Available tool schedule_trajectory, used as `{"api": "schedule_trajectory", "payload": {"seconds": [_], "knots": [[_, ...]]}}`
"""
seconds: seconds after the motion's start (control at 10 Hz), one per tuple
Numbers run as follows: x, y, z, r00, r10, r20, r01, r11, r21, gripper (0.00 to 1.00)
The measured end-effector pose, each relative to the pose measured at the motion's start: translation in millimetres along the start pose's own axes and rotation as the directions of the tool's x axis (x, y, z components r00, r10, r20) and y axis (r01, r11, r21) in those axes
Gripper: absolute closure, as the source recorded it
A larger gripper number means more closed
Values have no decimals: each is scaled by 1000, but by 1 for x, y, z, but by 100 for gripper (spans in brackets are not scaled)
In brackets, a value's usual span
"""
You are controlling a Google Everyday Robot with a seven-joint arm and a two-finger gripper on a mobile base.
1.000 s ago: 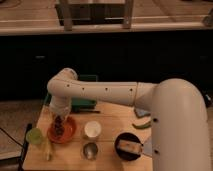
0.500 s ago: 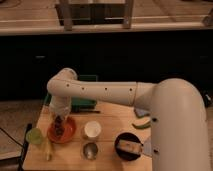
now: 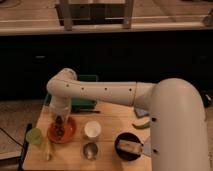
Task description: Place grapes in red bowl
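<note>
The red bowl [image 3: 64, 131] sits at the front left of the wooden table [image 3: 112, 120]. The grapes [image 3: 59, 127], a dark bunch, are over the bowl's middle, right under my gripper [image 3: 59, 120]. My gripper points down over the bowl at the end of the white arm [image 3: 100, 92]. I cannot tell whether the grapes rest in the bowl or hang just above it.
A white cup [image 3: 92, 129] stands right of the red bowl, a metal cup [image 3: 90, 150] in front of it. A black bowl [image 3: 129, 147] holds a tan block [image 3: 128, 145]. A green cup [image 3: 34, 136] is far left, a green box [image 3: 82, 95] behind.
</note>
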Motion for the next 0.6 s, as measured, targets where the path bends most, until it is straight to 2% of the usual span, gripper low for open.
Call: {"api": "schedule_trajectory", "payload": {"seconds": [0.6], "knots": [[2, 1, 1, 1000, -4, 4, 4, 1000, 6, 20]]}}
